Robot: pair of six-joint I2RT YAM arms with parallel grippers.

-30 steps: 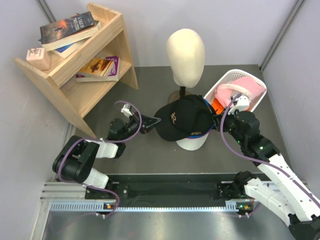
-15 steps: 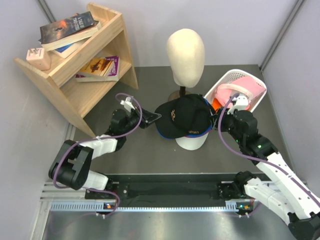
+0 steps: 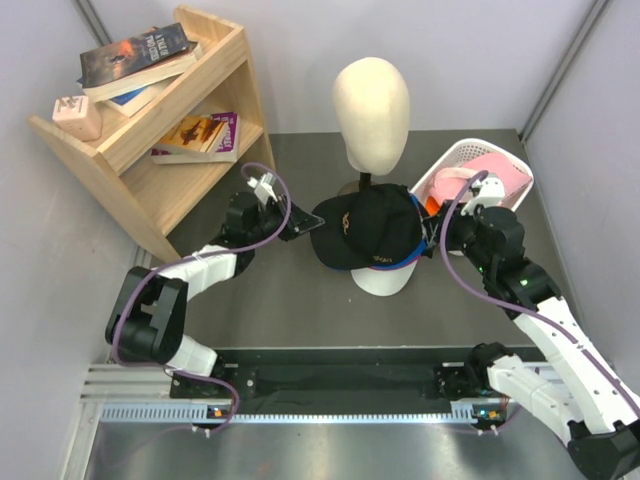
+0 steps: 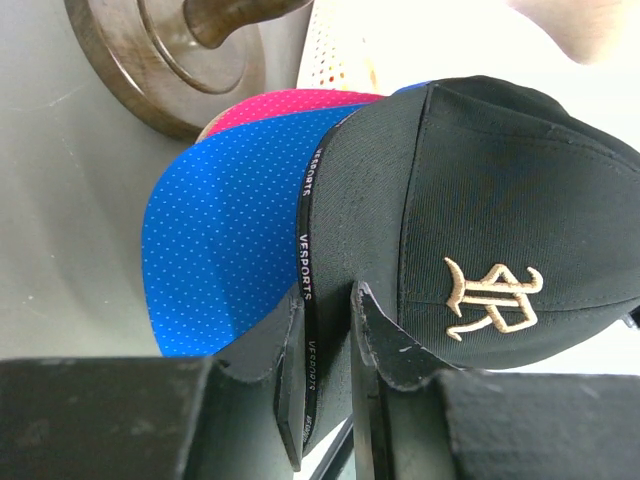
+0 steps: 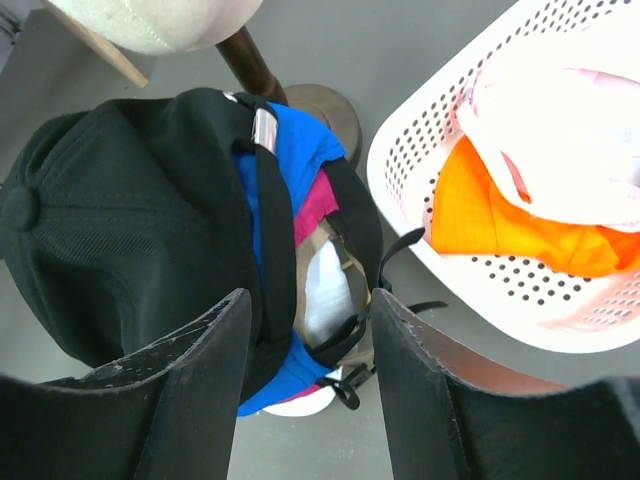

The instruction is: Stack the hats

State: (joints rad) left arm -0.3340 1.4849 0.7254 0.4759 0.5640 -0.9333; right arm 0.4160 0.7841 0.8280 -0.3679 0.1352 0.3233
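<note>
Caps sit in a stack at the middle of the grey table (image 3: 300, 290), over a white rounded stand (image 3: 380, 283). On top we see the black fabric cap (image 3: 368, 228) with a gold embroidered emblem, its brim pointing toward the left arm. Under it lies a blue dotted fabric cap (image 4: 220, 240), then a magenta dotted cap (image 4: 280, 105). From the right wrist view we also make out a tan cap (image 5: 318, 255) and a white cap (image 5: 325, 295) lower in the pile.

The left gripper (image 4: 328, 310) is clamped on the brim edge of the black fabric cap, one finger on each side. The right gripper (image 5: 308, 300) hovers at the back of the stack with its fingers apart, and we see nothing held between them.

Just beside the stack, on the right, stands a white perforated plastic basket (image 3: 455, 152) holding a light pink cap (image 3: 492, 170) and an orange fabric bucket hat (image 5: 500, 215). Behind the stack a cream egg-shaped mannequin head (image 3: 371, 100) stands on a dark round wooden base (image 4: 160, 60). A slanted pale wooden shelf (image 3: 130, 140) with books stands at the far left.
</note>
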